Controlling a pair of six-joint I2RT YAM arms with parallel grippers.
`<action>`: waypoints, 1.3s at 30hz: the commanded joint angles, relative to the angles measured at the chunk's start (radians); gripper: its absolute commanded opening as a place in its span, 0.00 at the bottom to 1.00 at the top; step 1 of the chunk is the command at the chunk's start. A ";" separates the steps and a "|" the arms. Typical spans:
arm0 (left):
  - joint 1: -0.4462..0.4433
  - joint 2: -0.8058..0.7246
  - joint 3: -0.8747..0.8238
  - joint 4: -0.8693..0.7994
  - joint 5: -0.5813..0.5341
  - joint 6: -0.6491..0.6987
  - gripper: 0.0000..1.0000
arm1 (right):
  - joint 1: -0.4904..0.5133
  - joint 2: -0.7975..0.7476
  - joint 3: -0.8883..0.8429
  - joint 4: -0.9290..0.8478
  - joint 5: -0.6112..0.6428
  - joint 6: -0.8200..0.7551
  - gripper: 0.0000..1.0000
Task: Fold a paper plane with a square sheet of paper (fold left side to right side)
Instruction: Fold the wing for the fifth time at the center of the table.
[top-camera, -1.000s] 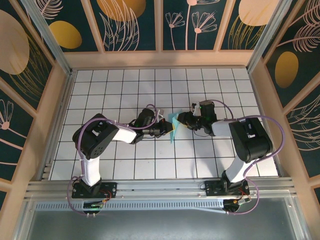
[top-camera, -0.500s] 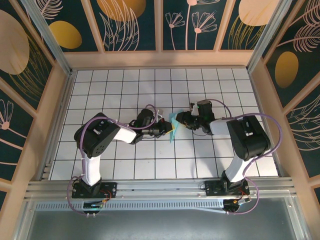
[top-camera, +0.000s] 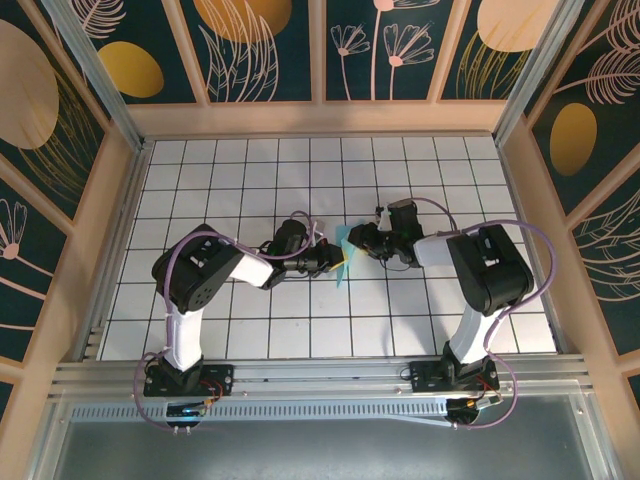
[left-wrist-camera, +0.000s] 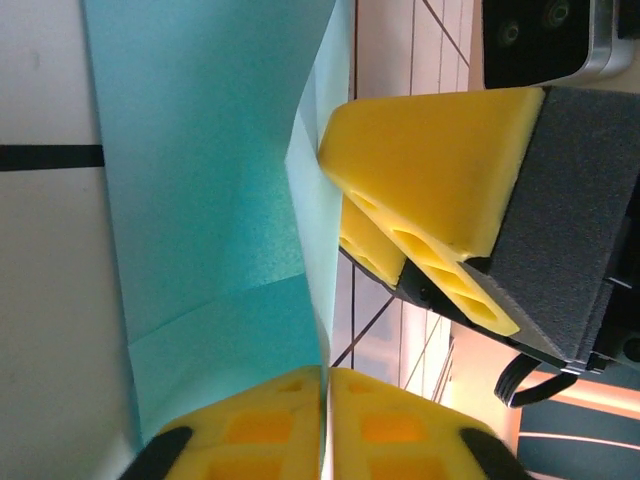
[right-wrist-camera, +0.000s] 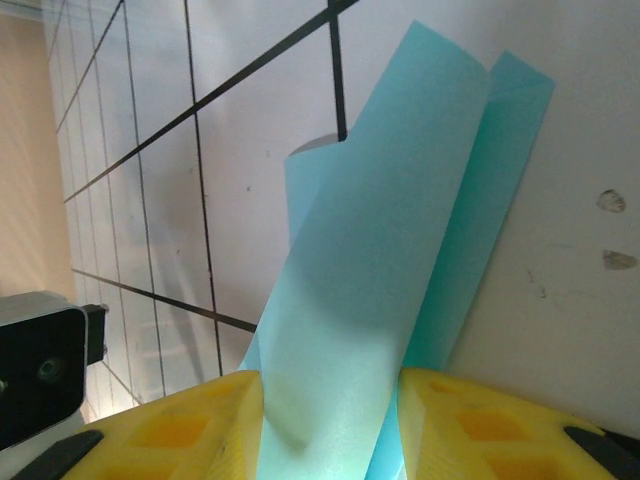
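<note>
**End effectors pinch the paper from both sides**

Left end effector (left-wrist-camera: 326, 385) is clenched on the paper (left-wrist-camera: 200, 180): its yellow pads meet with only the sheet's thin edge between them. Right end effector (right-wrist-camera: 330, 390) grasps the same paper from the opposite side. Its jaws stand part-way apart around a loose, rounded fold that reaches from one pad to the other.

The paper is near the middle of the tabletop (top-camera: 230, 170), raised on edge between the two end effectors. It is doubled over, and a slanted crease shows in the left wrist view.

The sheet looks thin, very light and limp, so it should bend wherever it is unsupported. It would likely crumple or tear if the two arms pull against each other. On the smooth tiles it would probably slide, though the foam pads should hold it well. The safest hold seems a shallow pinch at an edge or corner, close to the fold line, so the layers stay aligned. The rounded fold probably needs pressing flat against the tabletop to become a sharp crease.
</note>
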 joint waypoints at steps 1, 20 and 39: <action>0.007 0.013 -0.011 0.043 0.007 0.003 0.15 | 0.012 0.025 0.030 -0.061 0.046 -0.015 0.40; 0.037 -0.007 0.033 -0.089 -0.027 0.106 0.29 | 0.023 0.062 0.051 -0.110 0.074 -0.032 0.40; 0.043 0.016 0.060 -0.169 -0.068 0.161 0.07 | 0.030 0.067 0.057 -0.136 0.086 -0.048 0.40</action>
